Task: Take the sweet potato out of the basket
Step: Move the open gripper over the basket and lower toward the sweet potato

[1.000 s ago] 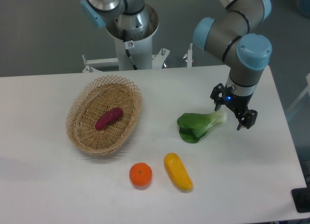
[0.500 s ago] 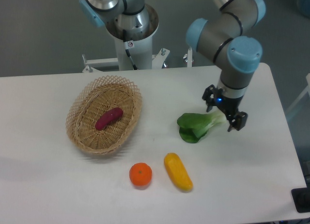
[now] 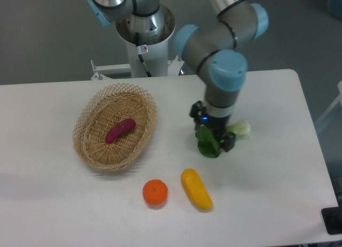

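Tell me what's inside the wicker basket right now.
Only the sweet potato lies inside the basket, on its woven floor. Nothing covers it; the gripper hangs above the bok choy, away from the basket.

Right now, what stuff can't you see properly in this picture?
- Bok choy: the middle is hidden behind the gripper in the camera view.
- Sweet potato: its underside is hidden, lying in the basket.
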